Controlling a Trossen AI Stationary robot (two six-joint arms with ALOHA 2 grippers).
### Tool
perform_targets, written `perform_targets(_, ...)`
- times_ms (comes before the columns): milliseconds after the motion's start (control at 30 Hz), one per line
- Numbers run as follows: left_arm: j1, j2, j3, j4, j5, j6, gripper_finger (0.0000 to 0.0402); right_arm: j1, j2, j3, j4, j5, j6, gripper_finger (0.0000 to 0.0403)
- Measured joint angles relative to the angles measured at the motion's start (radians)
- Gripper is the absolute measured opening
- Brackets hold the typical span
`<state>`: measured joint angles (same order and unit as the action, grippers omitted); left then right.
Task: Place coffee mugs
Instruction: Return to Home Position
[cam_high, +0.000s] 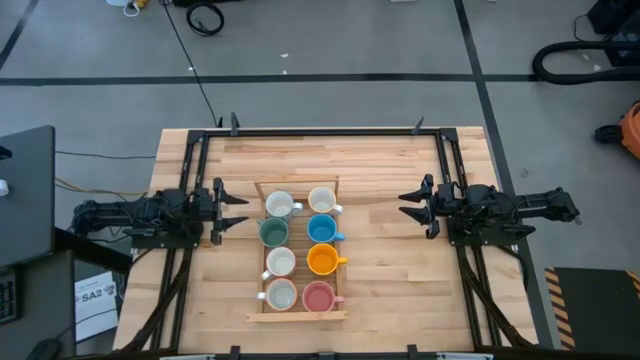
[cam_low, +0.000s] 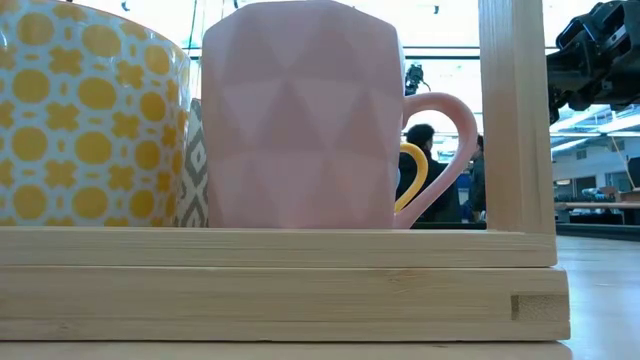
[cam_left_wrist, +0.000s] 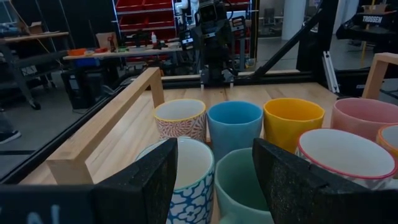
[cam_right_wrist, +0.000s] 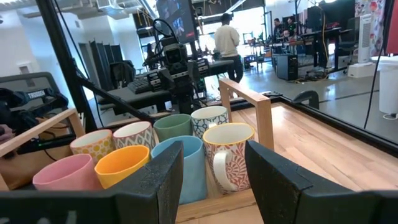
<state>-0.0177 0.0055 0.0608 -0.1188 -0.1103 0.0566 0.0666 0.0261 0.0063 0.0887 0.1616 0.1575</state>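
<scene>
Eight coffee mugs stand upright on their bases in two rows inside a wooden tray (cam_high: 300, 316) at mid-table. One row holds a patterned white mug (cam_high: 280, 205), a teal one (cam_high: 273, 233) and two more white ones. The other holds a white mug (cam_high: 321, 199), a blue (cam_high: 321, 229), an orange (cam_high: 322, 260) and a pink one (cam_high: 318, 296). My left gripper (cam_high: 240, 210) hovers left of the tray, open, pointing level at it (cam_left_wrist: 214, 180). My right gripper (cam_high: 405, 205) hovers to the right, also open (cam_right_wrist: 214, 177). Neither touches anything.
The tray has raised wooden rails and corner posts (cam_low: 515, 120) around the mugs. A black metal frame (cam_high: 320, 131) runs along the table's far edge and sides. Bare wood lies between each gripper and the tray. People stand in the room beyond (cam_right_wrist: 227, 37).
</scene>
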Motion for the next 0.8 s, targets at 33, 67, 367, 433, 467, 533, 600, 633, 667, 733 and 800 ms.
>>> perform_targets(33,0.0,0.0,0.0,0.0,0.0,0.004,0.0215,0.0,0.0,0.0,0.0,0.001,-0.001,0.0177)
perform_targets(67,0.0,0.0,0.0,0.0,0.0,0.004,0.0215,0.0,0.0,0.0,0.0,0.003,-0.001,0.0177)
perform_targets(367,0.0,0.0,-0.001,-0.001,-0.001,0.007,0.0215,0.0,0.0,0.0,-0.014,0.104,-0.026,0.0177)
perform_targets(433,0.0,0.0,-0.001,-0.001,-0.001,0.007,0.0215,0.0,0.0,0.0,-0.019,0.127,-0.039,0.0177)
perform_targets(467,0.0,0.0,-0.001,-0.001,-0.001,0.008,0.0215,0.0,0.0,0.0,-0.024,0.134,-0.05,0.0177)
perform_targets(533,0.0,0.0,-0.002,-0.001,-0.001,0.008,0.0215,0.0,0.0,0.0,-0.026,0.134,-0.069,0.0177)
perform_targets(600,0.0,0.0,-0.002,-0.001,-0.001,0.008,0.0215,0.0,0.0,0.0,-0.026,0.131,-0.08,0.0177)
perform_targets(633,0.0,0.0,-0.002,-0.001,-0.001,0.008,0.0215,0.0,0.0,0.0,-0.026,0.13,-0.082,0.0177)
perform_targets(667,0.0,0.0,-0.002,-0.001,-0.001,0.008,0.0215,0.0,0.0,0.0,-0.026,0.13,-0.083,0.0177)
perform_targets(733,0.0,0.0,-0.002,-0.001,-0.001,0.008,0.0215,0.0,0.0,0.0,-0.026,0.129,-0.083,0.0177)
perform_targets(800,0.0,0.0,-0.002,-0.001,-0.001,0.008,0.0215,0.0,0.0,0.0,-0.026,0.129,-0.083,0.0177)
